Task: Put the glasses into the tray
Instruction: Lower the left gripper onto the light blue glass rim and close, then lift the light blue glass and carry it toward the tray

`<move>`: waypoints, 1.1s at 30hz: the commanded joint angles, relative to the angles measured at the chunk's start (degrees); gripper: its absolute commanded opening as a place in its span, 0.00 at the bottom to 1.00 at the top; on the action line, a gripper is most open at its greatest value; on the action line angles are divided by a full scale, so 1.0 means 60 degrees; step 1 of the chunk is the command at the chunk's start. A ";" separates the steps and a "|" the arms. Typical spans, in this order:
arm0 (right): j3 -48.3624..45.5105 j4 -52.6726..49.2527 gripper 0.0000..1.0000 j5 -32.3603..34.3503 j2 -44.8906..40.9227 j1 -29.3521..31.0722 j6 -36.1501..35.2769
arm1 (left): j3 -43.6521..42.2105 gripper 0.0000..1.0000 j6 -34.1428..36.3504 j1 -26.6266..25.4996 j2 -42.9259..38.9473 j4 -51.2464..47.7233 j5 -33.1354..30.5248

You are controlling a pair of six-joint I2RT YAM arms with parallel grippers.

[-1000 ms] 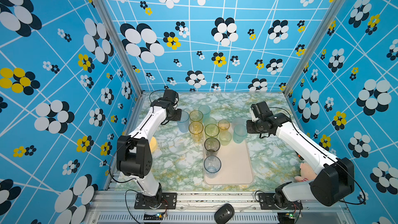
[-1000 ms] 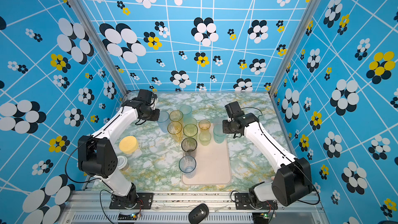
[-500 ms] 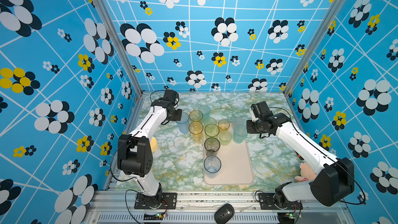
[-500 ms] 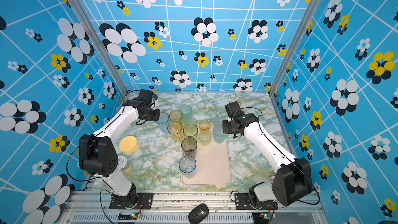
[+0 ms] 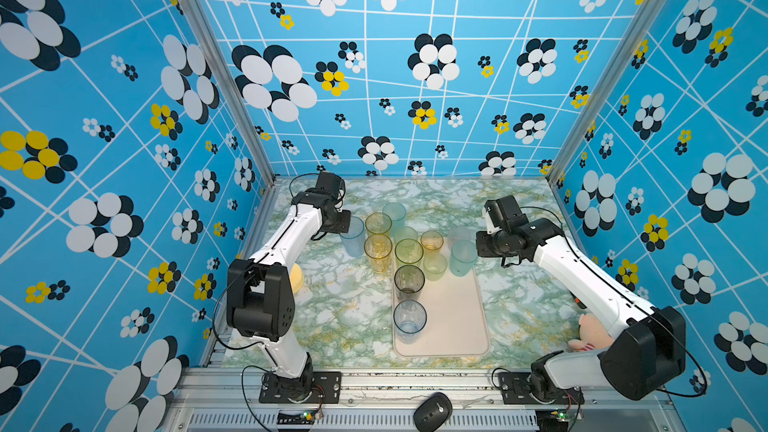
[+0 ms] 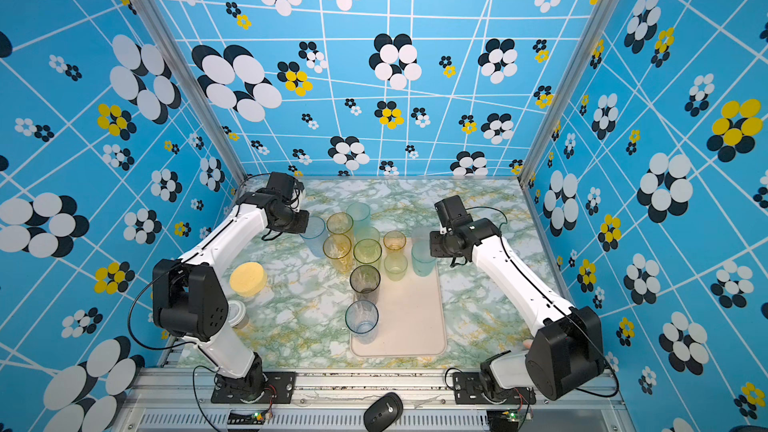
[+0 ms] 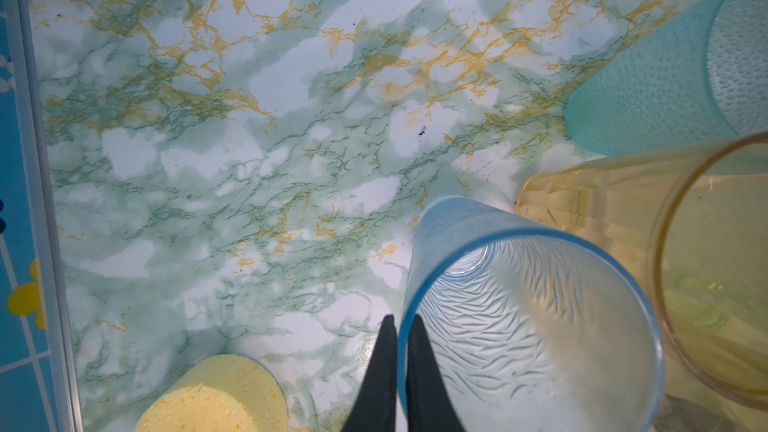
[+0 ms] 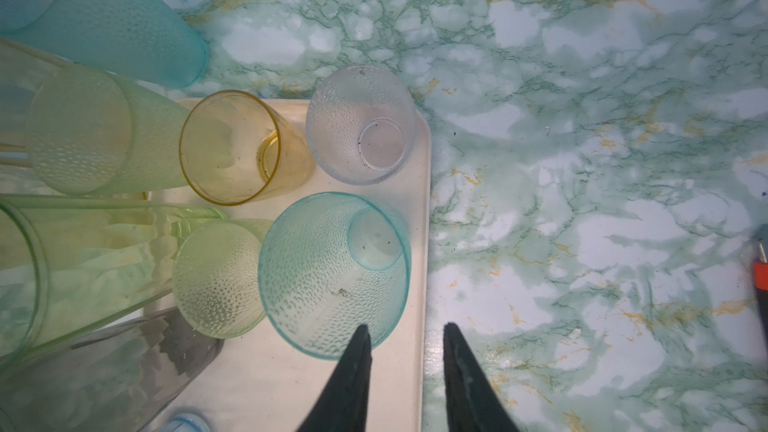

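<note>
Leftward, end effector (image 7: pixel 402 320) seemingly pinches tumbler (image 7: pixel 528 326).

i counted twelve glasses (image 5: pixel 409 253) in both top views: three amber glasses (image 5: pixel 378 251), three green glasses (image 5: pixel 435 265), two teal glasses (image 5: pixel 463 257), one smoky grey glass (image 5: pixel 409 282), one clear glass (image 5: pixel 459 234), one frosted blue glass (image 5: pixel 352 238) and one see-through blue glass (image 5: pixel 410 320). i saw also one tray (image 5: pixel 457 326), one yellow disc (image 6: pixel 248 278), one small white lid (image 6: pixel 239 315), one black mouse (image 5: pixel 432 411) and one pink soft toy (image 5: pixel 588 326). there were two arms (image 5: pixel 286 243) and two grippers, the left gripper (image 7: pixel 402 320) and the right gripper (image 8: pixel 405 330).
</note>
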 commanded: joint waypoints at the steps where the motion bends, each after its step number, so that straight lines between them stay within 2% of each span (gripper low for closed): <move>1: -0.0254 -0.0151 0.32 0.0203 -0.0293 -0.0042 0.0102 | 0.0152 0.02 0.0184 0.0165 -0.0191 -0.0337 -0.0262; 14: -0.0436 -0.0130 0.32 0.0193 -0.0532 -0.0040 0.0089 | 0.0250 0.01 0.0139 0.0360 -0.1136 -0.0739 -0.0360; 23: -0.0644 -0.0202 0.32 0.0487 -0.0970 -0.0059 0.0175 | 0.0890 0.01 0.0227 0.0205 -0.2801 -0.1557 -0.0178; 27: -0.0695 -0.0202 0.32 0.0538 -0.1171 -0.0110 0.0262 | 0.1481 0.01 0.0272 -0.0283 -0.3642 -0.1968 0.0059; 33: -0.0581 -0.0288 0.33 0.0516 -0.1338 -0.0174 0.0237 | 0.2999 0.02 0.0503 -0.1739 -0.4090 -0.2926 0.0188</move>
